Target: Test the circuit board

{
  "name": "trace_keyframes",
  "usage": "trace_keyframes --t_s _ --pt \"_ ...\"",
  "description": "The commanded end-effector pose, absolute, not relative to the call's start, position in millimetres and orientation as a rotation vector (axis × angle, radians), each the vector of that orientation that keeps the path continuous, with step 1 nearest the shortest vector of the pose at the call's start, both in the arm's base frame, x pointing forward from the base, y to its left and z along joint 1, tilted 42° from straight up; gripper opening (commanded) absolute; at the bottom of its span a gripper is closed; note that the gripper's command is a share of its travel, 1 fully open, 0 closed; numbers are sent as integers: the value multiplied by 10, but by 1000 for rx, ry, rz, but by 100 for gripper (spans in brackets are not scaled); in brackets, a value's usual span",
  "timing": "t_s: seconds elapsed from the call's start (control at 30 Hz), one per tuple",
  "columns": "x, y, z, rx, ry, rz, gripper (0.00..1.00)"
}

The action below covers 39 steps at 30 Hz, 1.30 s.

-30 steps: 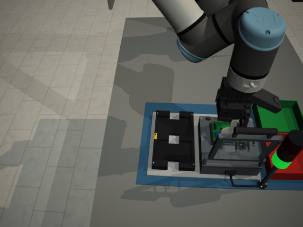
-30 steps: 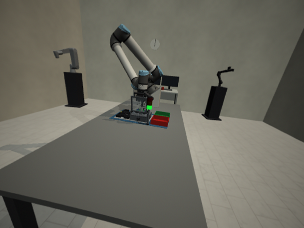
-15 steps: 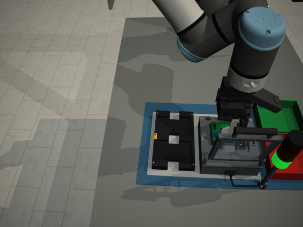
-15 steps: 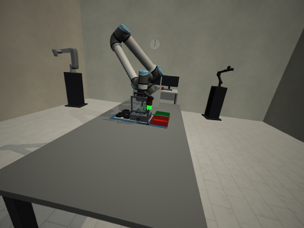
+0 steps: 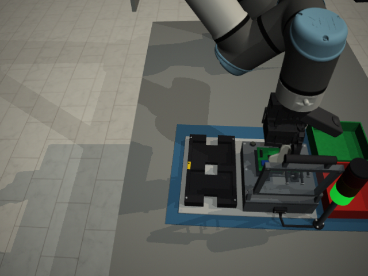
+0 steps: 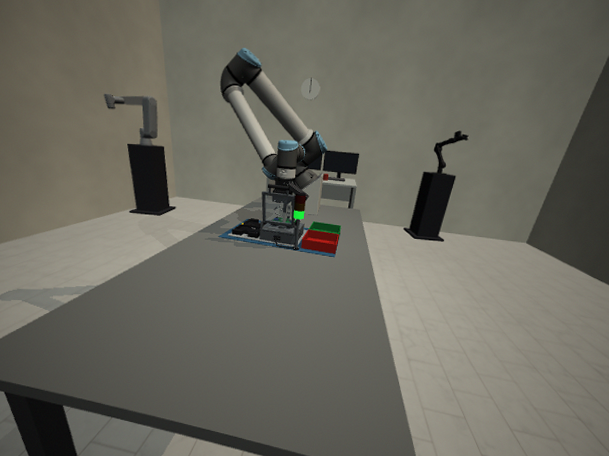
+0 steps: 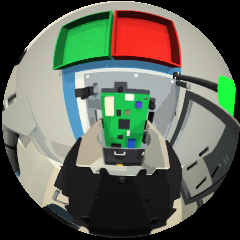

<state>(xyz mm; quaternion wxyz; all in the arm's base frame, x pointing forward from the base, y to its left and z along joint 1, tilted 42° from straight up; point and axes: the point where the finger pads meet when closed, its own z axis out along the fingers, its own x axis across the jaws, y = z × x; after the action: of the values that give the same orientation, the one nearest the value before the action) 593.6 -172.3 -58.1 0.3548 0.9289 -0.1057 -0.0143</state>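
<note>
The circuit board (image 5: 263, 152) (image 7: 113, 131) is component side up at the tester (image 5: 248, 185). My gripper (image 5: 284, 154) (image 7: 124, 119) points down and is shut on the circuit board, a finger at each long edge. The board's cream-white connector (image 7: 109, 106) is at its upper left in the wrist view. Whether the pins are in the holes is hidden. The lid (image 5: 310, 159) (image 6: 264, 209) stands open, upright. The signal light (image 5: 342, 194) (image 6: 299, 214) (image 7: 226, 95) is green. The green bin (image 5: 334, 145) (image 7: 85, 42) and red bin (image 5: 351, 204) (image 7: 145, 39) are beside the tester.
The black tray (image 5: 211, 185) is left of the tester in the top view. The raised lid stands close to my fingers on the signal light's side. The light's pole (image 5: 328, 212) rises at the front corner, near the red bin. A cable (image 5: 296, 226) runs from tester to pole.
</note>
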Motion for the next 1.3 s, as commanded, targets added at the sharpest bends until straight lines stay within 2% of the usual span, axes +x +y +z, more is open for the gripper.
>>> trace_keyframes --t_s 0.0,1.27 --pt "5972 -1702 -543 2399 -272 -29 39" --pt "5971 -1676 -517 2400 -272 -31 39"
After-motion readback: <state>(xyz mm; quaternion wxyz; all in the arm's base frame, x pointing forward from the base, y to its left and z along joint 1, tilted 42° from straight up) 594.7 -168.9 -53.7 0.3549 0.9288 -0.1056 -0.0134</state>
